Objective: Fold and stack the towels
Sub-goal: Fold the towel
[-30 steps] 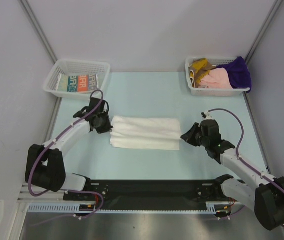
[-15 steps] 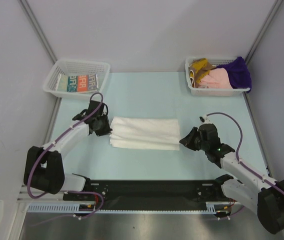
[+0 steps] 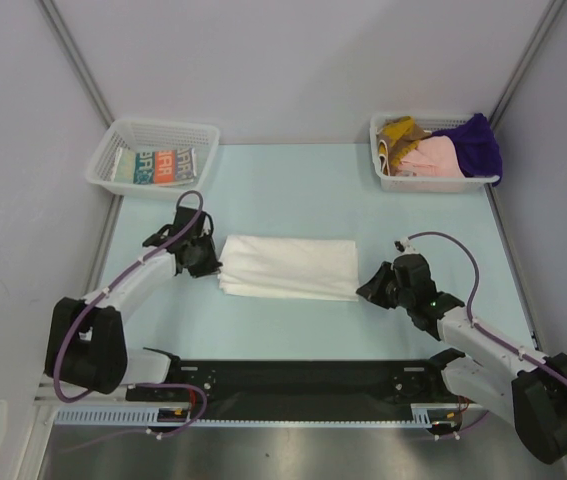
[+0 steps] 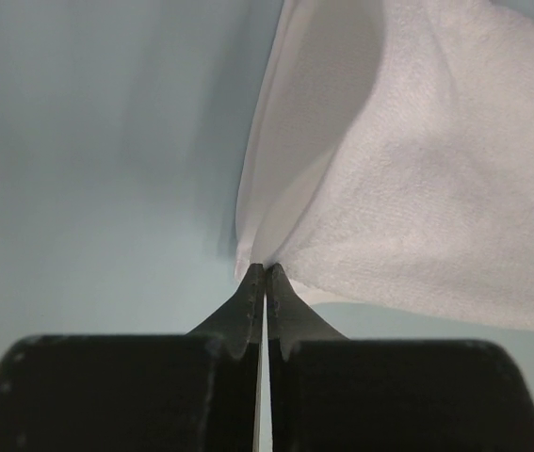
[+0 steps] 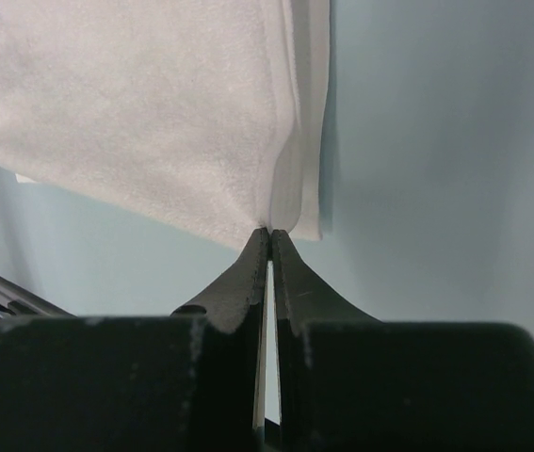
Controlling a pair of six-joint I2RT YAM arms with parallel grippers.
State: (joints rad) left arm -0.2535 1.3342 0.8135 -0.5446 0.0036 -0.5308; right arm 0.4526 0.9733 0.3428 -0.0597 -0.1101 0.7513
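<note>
White towel [image 3: 288, 267], folded into a long band, lying at the middle of the table [image 3: 293, 180]. The left gripper [image 4: 265, 271] pinches the end nearer the table's left edge, the right gripper [image 5: 268, 231] the opposite end, both clamped on cloth. Soft, light and limp, the towel is probably best held taut by its end corners.

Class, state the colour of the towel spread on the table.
The towel is plain white; top external view.

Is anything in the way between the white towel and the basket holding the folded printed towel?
Yes, partly: the left claw stands between the white towel and the basket. The left claw and right claw pinch its two ends.
</note>
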